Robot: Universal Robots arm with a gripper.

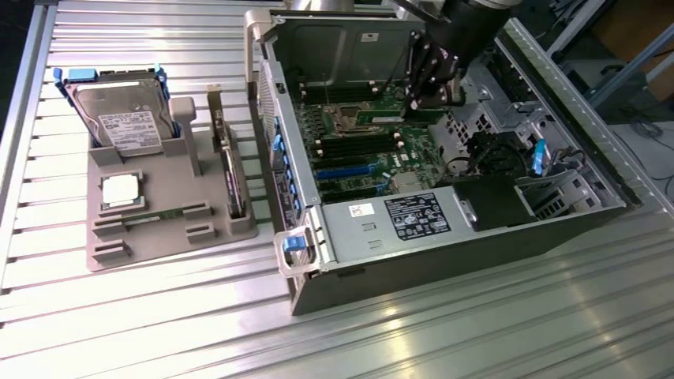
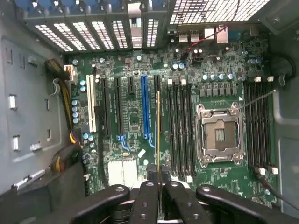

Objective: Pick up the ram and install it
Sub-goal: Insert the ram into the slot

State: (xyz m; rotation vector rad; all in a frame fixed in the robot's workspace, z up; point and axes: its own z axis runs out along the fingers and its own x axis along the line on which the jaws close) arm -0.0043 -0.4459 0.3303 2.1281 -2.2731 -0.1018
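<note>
A: Where is the ram (image 2: 158, 130)?

B: In the claw (image 2: 159, 173), inside the case (image 1: 443, 245). From the wrist it shows edge-on, a thin pale line running out from between the fingertips over the motherboard (image 2: 131, 140).

A: How wide is the claw?

B: Nearly closed, clenched on the ram. The inner fingers (image 2: 148, 196) press on the stick's middle from both sides, with just the stick's thickness between them.

A: Is the ram in a slot?

B: No. It runs parallel to the slots, between the blue slot (image 2: 145, 107) and the bank of black memory slots (image 2: 180, 130) beside the socket (image 2: 219, 135). It hangs clear of the board.

A: What does the exterior view add?

B: The ram's side: a green strip sticking out from the claw towards the exterior view's left, level over the middle of the board. The arm (image 1: 469, 31) comes down into the case from above. The wrist view gives the line-up with the slots, which also show from outside.

A: And around the case?

B: On the exterior view's left, well apart from the claw, a grey tray (image 1: 158, 253) lies on the table (image 1: 474, 332). It holds a drive (image 1: 129, 126) leaning at the far end, a processor (image 1: 121, 191) lying flat, and a card (image 1: 230, 170) standing on edge nearest the case.
</note>
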